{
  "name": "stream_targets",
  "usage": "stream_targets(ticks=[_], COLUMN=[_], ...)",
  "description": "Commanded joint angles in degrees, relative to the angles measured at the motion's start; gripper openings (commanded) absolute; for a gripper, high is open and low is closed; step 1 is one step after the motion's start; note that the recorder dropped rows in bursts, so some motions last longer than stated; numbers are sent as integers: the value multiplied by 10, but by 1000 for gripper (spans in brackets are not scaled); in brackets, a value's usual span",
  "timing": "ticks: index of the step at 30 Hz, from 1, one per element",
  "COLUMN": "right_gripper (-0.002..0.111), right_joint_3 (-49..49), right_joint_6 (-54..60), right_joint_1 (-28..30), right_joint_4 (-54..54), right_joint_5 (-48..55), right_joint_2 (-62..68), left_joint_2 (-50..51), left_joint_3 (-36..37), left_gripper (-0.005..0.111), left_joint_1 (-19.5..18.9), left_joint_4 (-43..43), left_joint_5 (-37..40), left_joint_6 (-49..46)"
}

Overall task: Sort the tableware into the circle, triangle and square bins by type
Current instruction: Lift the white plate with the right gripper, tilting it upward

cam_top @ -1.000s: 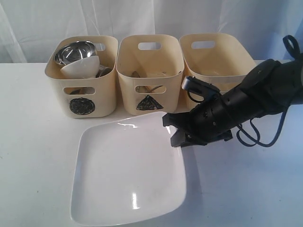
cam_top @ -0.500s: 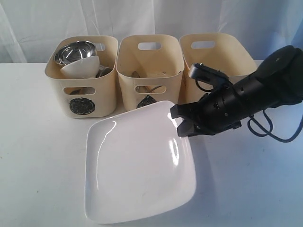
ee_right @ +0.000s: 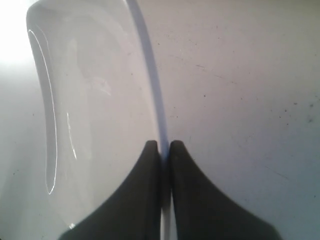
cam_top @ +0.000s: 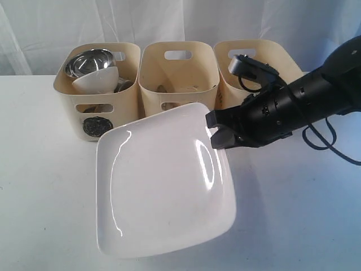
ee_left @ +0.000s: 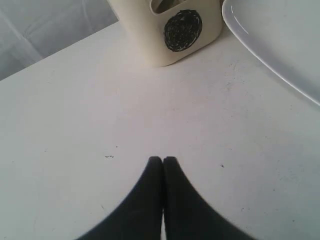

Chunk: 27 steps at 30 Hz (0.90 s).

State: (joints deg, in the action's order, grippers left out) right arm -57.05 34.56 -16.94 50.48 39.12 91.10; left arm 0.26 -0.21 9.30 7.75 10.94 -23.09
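The large square white plate (cam_top: 163,180) hangs tilted above the table, its face turned to the exterior camera. My right gripper (cam_top: 217,132) is shut on its right rim; in the right wrist view the rim runs between the fingertips of this gripper (ee_right: 163,145), with the plate (ee_right: 90,100) to one side. Three cream bins stand at the back. The circle bin (cam_top: 127,79) holds a steel bowl (cam_top: 87,61) and a small white bowl (cam_top: 97,81). The plate hides the middle bin's (cam_top: 177,73) mark and my arm hides the right bin's (cam_top: 254,62). My left gripper (ee_left: 162,160) is shut and empty over bare table.
The left wrist view shows the circle bin (ee_left: 145,35) and the plate's edge (ee_left: 280,35) ahead of it. A white curtain (cam_top: 169,20) hangs behind the bins. The right arm's cable (cam_top: 321,138) loops over the table on the right.
The right gripper has risen and drawn toward the bins, lifting the plate off the table and tipping it up. The plate now covers the triangle mark.
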Motion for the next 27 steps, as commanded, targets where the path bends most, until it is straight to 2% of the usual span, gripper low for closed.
stream_targets(ticks=[1, 13, 27], right_gripper=[0, 0, 0], right_joint_3=[-21, -78, -156], right_joint_6=[2, -2, -10], right_joint_1=[4, 17, 115], right_joint_4=[22, 23, 32], right_joint_5=[8, 18, 33], right_joint_2=[-24, -36, -36], left_joint_2=[-3, -3, -3], left_joint_3=[2, 2, 2], left_gripper=[0, 0, 0], left_joint_1=[3, 3, 8], left_joint_4=[8, 8, 7], left_joint_5=[-2, -2, -2], left_joint_6=[1, 1, 1])
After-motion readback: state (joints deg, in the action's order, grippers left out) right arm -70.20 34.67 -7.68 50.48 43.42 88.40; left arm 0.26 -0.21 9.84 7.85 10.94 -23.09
